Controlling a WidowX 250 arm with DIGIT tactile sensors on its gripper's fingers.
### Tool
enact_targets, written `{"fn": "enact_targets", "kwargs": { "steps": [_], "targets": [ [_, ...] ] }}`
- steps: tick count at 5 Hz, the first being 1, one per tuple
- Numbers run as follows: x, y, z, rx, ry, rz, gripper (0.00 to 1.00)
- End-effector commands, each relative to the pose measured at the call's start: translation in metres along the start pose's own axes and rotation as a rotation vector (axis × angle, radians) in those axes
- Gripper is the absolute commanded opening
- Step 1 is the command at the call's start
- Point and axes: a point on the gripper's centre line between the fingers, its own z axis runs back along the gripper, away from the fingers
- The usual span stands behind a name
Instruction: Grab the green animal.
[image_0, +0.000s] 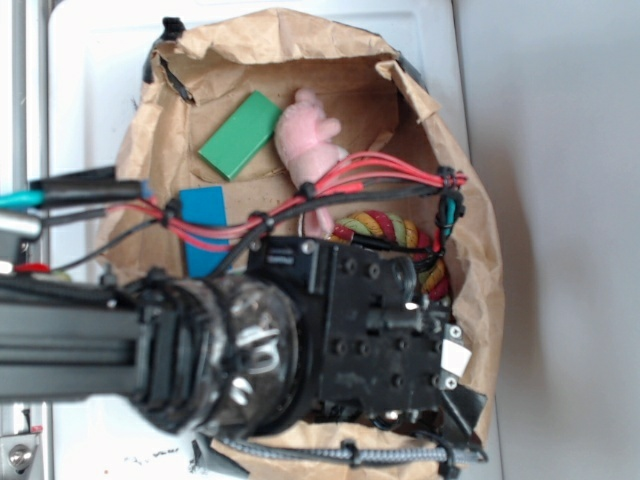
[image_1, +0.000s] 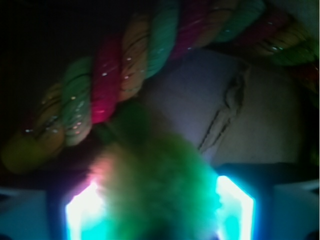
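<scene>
The green animal (image_1: 160, 185) fills the lower middle of the wrist view as a blurred, fuzzy lime-green mass. My gripper (image_1: 157, 210) is shut on it. The left finger (image_1: 82, 215) and the right finger (image_1: 235, 205) glow bright cyan, and the fur presses against both. In the exterior view the animal and the fingers are hidden under the black arm (image_0: 350, 320), which reaches down into the brown paper bag (image_0: 470, 220).
A multicoloured twisted rope (image_1: 115, 75) curves just beyond the animal, and this rope (image_0: 395, 232) also shows beside the arm. In the bag lie a pink plush animal (image_0: 305, 135), a flat green block (image_0: 240, 135) and a blue block (image_0: 203, 228). Red and black cables cross the bag.
</scene>
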Motion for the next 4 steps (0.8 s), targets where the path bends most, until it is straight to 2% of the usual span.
{"fn": "enact_targets", "kwargs": {
  "steps": [1, 3, 4],
  "targets": [
    [-0.001, -0.007, 0.021, -0.012, -0.070, -0.012, 0.00],
    [-0.014, 0.007, 0.049, -0.033, -0.077, 0.075, 0.00],
    [-0.020, 0.022, 0.075, -0.068, -0.106, 0.152, 0.00]
  ]
}}
